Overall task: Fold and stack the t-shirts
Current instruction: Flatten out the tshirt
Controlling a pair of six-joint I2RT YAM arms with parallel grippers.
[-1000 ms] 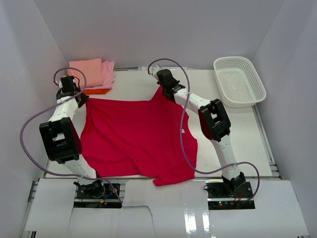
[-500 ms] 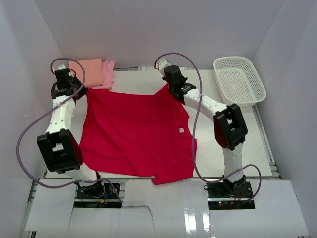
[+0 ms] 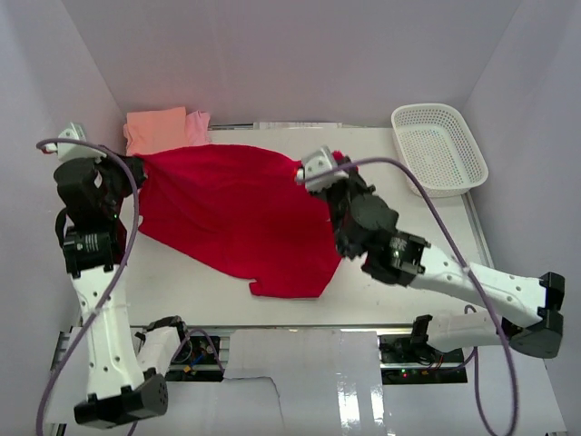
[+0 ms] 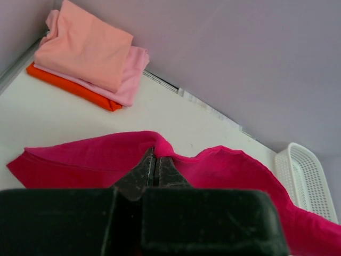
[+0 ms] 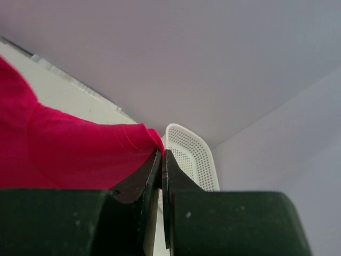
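The large crimson-red t-shirt (image 3: 241,213) hangs lifted above the table, stretched between both arms, its lower part draping down to the table near the front. My left gripper (image 3: 138,167) is shut on its left corner (image 4: 152,146). My right gripper (image 3: 318,169) is shut on its right corner (image 5: 152,140). The stack of folded t-shirts (image 3: 166,128) lies at the back left: salmon-pink (image 4: 85,45) on top, light pink (image 4: 133,77) under it, orange (image 4: 74,89) at the bottom.
A white lattice basket (image 3: 438,148) stands at the back right, also visible past the right jaws as the basket (image 5: 192,154). Grey walls close the table (image 3: 427,263) at the back and sides. Both arms are raised high over the table.
Both arms have risen and pulled toward the front, lifting the red shirt's far edge off the table. The cloth that lay spread flat now hangs between the two grippers.
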